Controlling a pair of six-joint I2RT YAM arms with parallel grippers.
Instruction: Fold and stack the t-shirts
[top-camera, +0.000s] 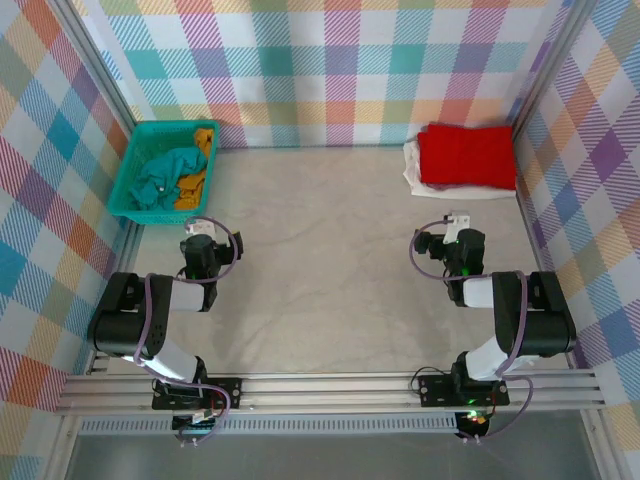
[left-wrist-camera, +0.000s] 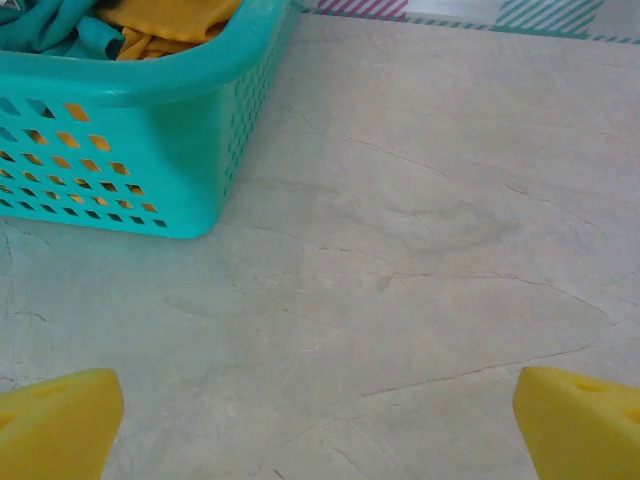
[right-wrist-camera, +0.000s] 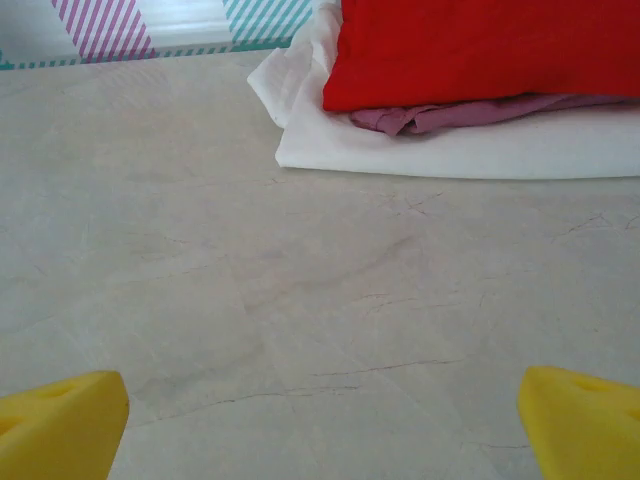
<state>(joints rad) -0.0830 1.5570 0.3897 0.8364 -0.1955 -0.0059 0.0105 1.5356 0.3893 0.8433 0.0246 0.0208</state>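
A folded red t-shirt (top-camera: 466, 156) lies on top of a folded white t-shirt (top-camera: 412, 166) at the back right; in the right wrist view the red t-shirt (right-wrist-camera: 480, 50) covers the white t-shirt (right-wrist-camera: 450, 150), with a strip of purple cloth (right-wrist-camera: 450, 115) between them. A crumpled teal t-shirt (top-camera: 162, 178) and a mustard-yellow t-shirt (top-camera: 196, 170) lie in the teal basket (top-camera: 127, 205) at the back left. My left gripper (top-camera: 202, 232) sits open just in front of the basket. My right gripper (top-camera: 452, 226) is open, short of the stack. Both hold nothing.
Plaid walls with metal posts close the table (top-camera: 320, 260) on three sides. The basket (left-wrist-camera: 150, 150) stands close ahead on the left in the left wrist view. Bare marbled surface stretches between the two arms.
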